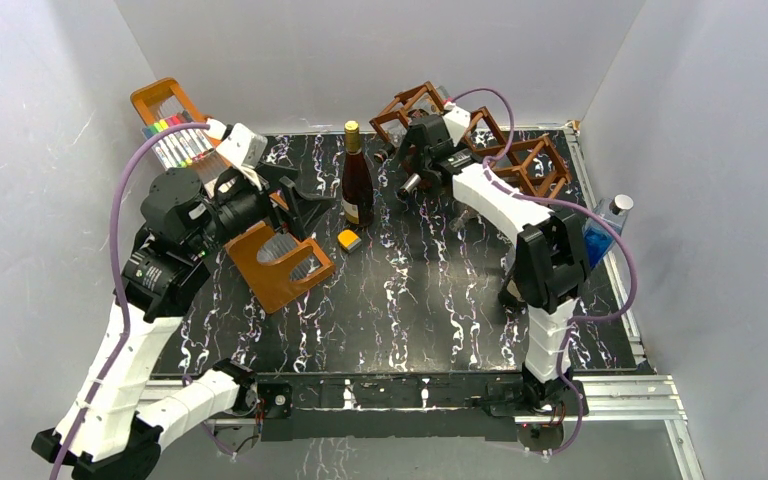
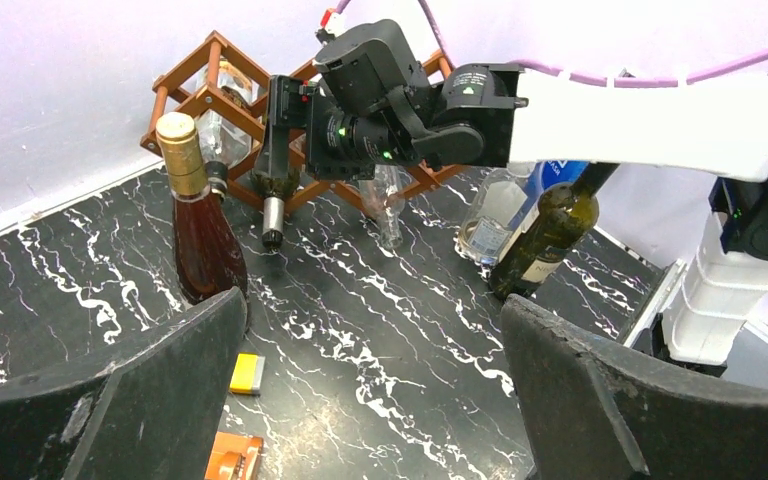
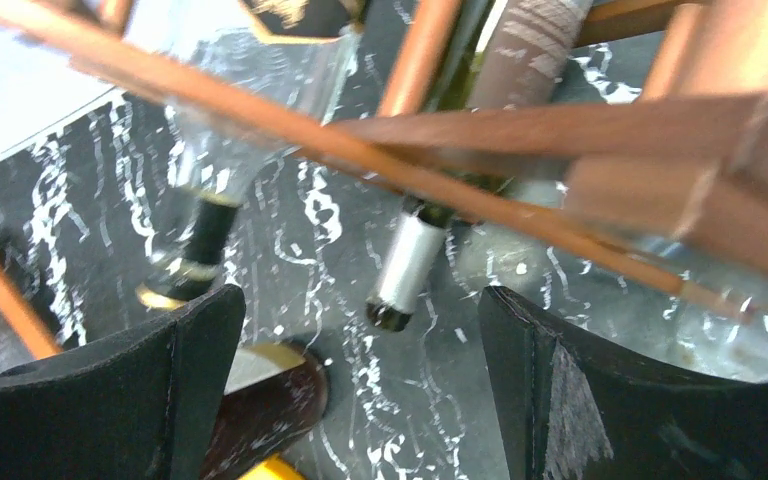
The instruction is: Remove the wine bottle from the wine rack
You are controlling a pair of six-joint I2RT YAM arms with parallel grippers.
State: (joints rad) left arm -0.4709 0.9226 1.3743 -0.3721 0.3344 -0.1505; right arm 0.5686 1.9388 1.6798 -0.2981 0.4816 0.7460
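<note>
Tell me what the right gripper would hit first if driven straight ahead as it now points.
Probably the silver-capped bottle neck jutting from the wine rack, centred ahead of the open right gripper; depth is unclear.

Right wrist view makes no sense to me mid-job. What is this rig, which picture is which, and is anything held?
Two robot arms are bolted at the near edge of a black marbled table. The top view looks down from above and behind them; each wrist view looks out between that arm's own dark fingers. The right gripper is open at the wooden wine rack, facing a silver-capped bottle neck sticking out of it. The left gripper is open too, looking across the table. A dark red bottle stands upright, a small yellow block near it and an orange tray to its left. Nothing is held.
</note>
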